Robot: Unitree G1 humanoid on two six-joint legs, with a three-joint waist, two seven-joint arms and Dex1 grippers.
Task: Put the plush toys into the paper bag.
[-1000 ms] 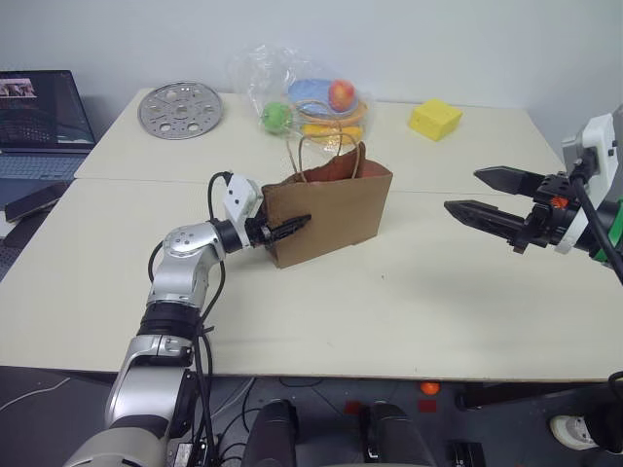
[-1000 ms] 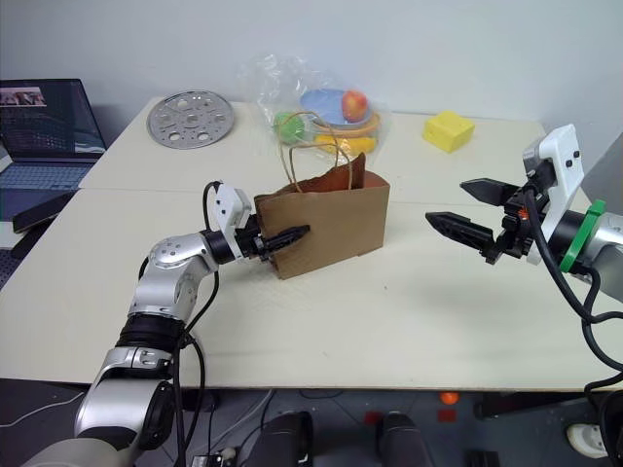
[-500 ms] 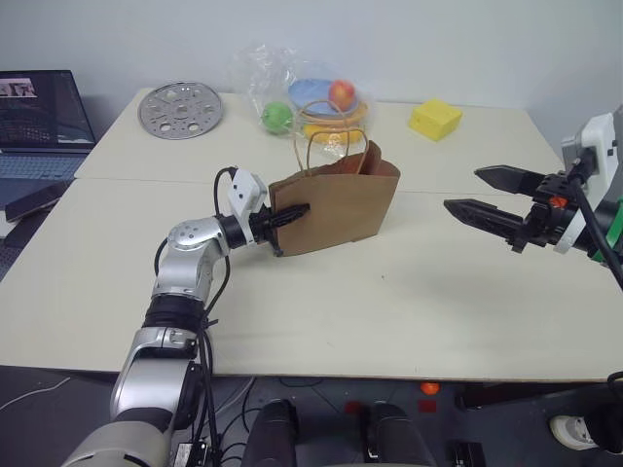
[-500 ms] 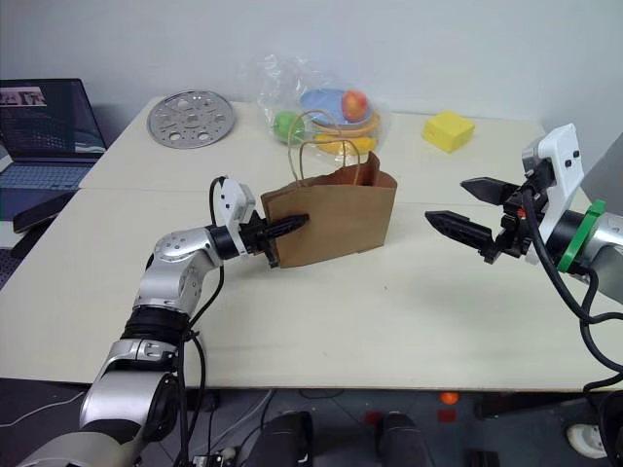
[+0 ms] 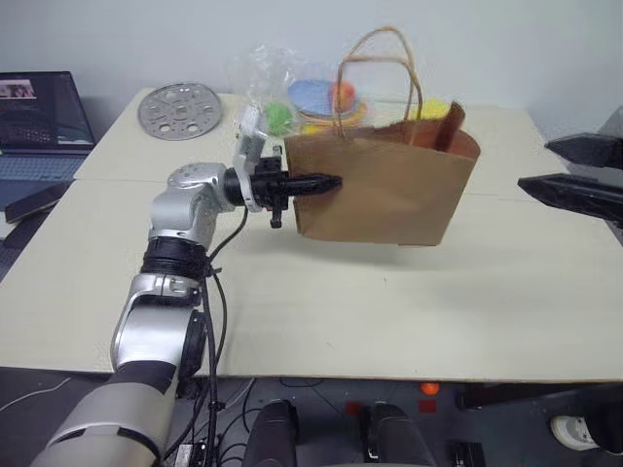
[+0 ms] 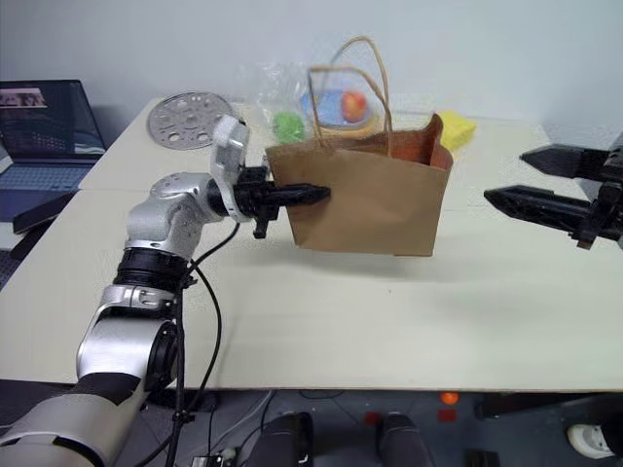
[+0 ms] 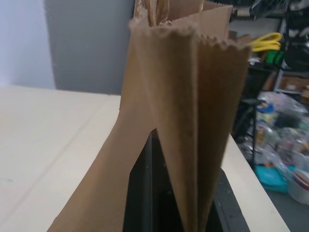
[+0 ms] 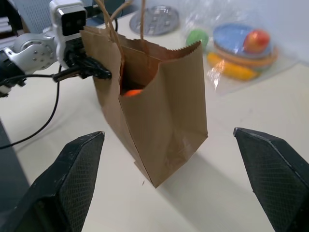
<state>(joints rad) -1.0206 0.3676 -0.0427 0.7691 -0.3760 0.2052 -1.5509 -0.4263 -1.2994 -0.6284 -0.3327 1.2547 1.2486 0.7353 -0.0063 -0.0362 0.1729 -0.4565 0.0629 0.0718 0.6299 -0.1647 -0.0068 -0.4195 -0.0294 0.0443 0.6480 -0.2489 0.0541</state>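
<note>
One paper bag (image 5: 384, 190) with two loop handles (image 5: 380, 73) is seen in the middle of the scene. Inside it, one orange toy (image 8: 131, 92) is glimpsed; a second toy cannot be made out. Two grippers are counted: the left gripper (image 5: 326, 181) and the right gripper (image 5: 574, 170). At the far side, one round metal disc (image 5: 180, 108), one clear plastic bag of fruit (image 5: 282, 92) and one yellow block (image 6: 456, 129) are found. One laptop (image 5: 39, 122) is seen at the far left.
</note>
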